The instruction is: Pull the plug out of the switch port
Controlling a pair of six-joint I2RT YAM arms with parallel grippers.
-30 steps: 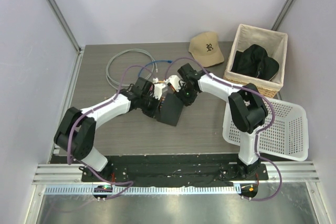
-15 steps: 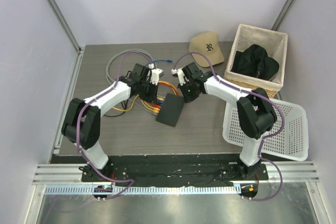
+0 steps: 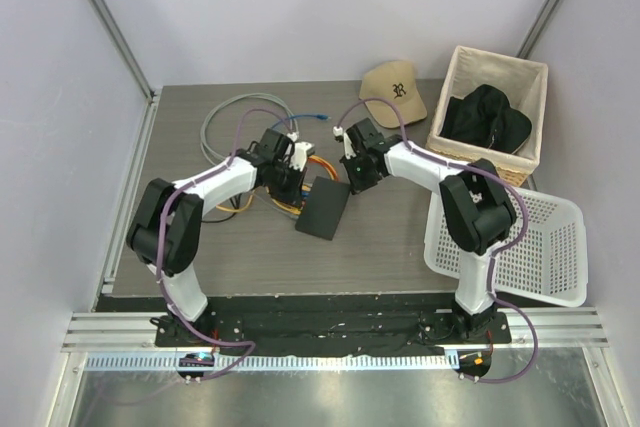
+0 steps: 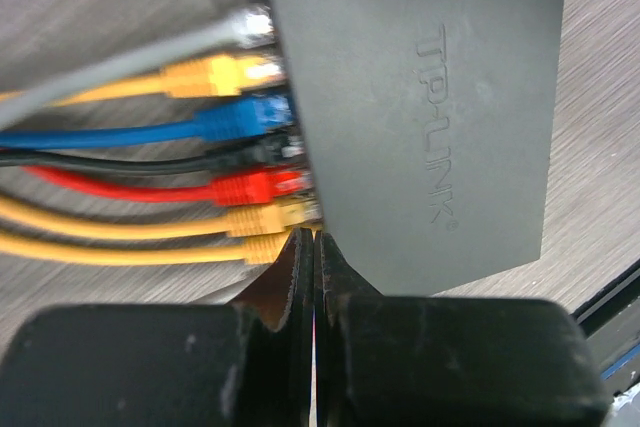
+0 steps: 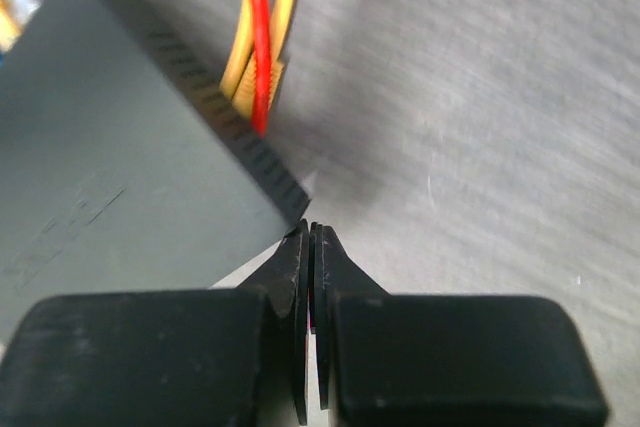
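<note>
Beside switch point(image 4: 420, 97): left claw point(image 4: 314, 237), right claw point(image 5: 310, 232) (pinched)

switch point(image 4: 420, 97): matt dark plastic, smooth, lettering raised in the same finish
plugs point(image 4: 250, 117): tinted plastic, slightly glossy
cables point(image 4: 110, 137): smooth plastic jackets with a soft sheen
counter point(image 5: 480, 97): grey wood-grain, matt, finely streaked
left hand point(image 4: 313, 242): matt black plastic, faintly grainy
right hand point(image 5: 310, 237): matt black plastic
cap point(image 3: 393, 92): tan cloth
basket point(image 3: 490, 59): woven wicker, pale cloth liner
tray point(image 3: 545, 247): white perforated plastic
</note>
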